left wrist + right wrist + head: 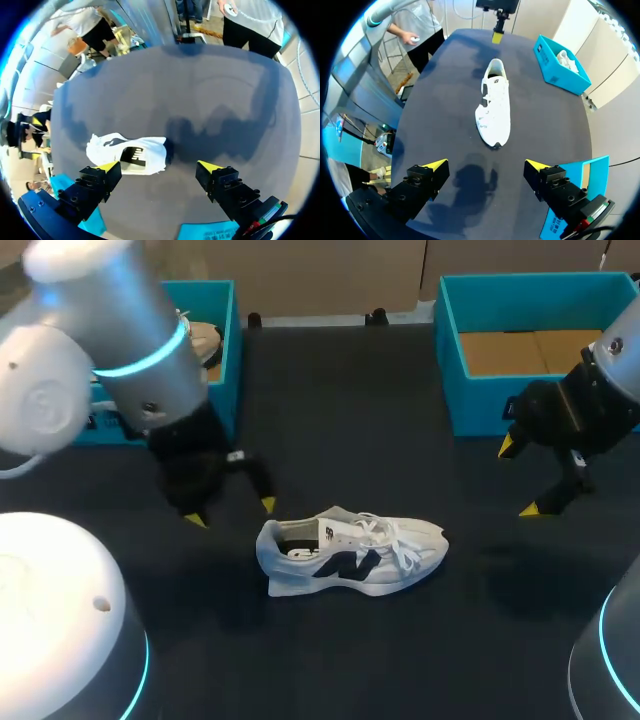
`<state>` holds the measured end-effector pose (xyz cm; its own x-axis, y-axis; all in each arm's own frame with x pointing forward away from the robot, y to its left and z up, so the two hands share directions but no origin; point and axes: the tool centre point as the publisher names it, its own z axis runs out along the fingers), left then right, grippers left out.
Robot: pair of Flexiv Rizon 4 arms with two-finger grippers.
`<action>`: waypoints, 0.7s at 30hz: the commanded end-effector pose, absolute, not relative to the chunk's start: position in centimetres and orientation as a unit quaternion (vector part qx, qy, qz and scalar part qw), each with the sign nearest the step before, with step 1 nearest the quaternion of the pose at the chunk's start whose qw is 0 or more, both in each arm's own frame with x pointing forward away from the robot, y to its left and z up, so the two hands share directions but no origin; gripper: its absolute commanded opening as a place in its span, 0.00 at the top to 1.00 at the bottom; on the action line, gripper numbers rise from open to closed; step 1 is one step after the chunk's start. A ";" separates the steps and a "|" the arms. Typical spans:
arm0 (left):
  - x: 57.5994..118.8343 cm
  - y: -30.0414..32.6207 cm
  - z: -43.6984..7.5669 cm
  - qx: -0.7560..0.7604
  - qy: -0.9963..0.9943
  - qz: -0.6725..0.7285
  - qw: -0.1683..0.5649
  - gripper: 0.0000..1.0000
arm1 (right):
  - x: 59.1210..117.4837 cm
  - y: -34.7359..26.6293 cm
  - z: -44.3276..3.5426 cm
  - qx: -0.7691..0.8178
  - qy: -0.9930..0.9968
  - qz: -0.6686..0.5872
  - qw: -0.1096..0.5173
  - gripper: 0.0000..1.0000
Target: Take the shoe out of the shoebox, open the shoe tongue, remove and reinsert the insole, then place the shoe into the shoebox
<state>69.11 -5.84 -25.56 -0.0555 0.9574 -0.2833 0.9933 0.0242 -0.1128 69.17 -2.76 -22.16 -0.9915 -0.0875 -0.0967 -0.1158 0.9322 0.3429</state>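
Shoe stands on table, its inside dark and unclear

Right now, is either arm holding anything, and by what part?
Nothing is held. The left end effector and right end effector are open and empty; the shoe lies free on the table.
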 end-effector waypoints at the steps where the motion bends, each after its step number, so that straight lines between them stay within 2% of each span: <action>1: 69.4 -3.3 -24.1 0.673 0.699 -0.218 0.109 0.00 | 69.3 -2.7 -22.3 -0.052 0.982 0.176 0.039 0.00; 9: 70.6 0.0 -22.4 0.672 0.647 -0.346 0.105 0.00 | 69.3 -2.7 -22.3 -0.052 0.982 0.176 0.039 0.00; 21: 70.6 0.0 -22.4 0.672 0.647 -0.346 0.105 0.00 | 69.3 -2.7 -22.3 -0.052 0.982 0.176 0.039 0.00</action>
<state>70.72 0.01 -22.39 -0.0776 0.7946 -0.6021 0.9398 -0.1433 -0.3102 69.17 -2.76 -22.16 -0.9915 -0.0876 -0.0967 -0.1158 0.9322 0.3429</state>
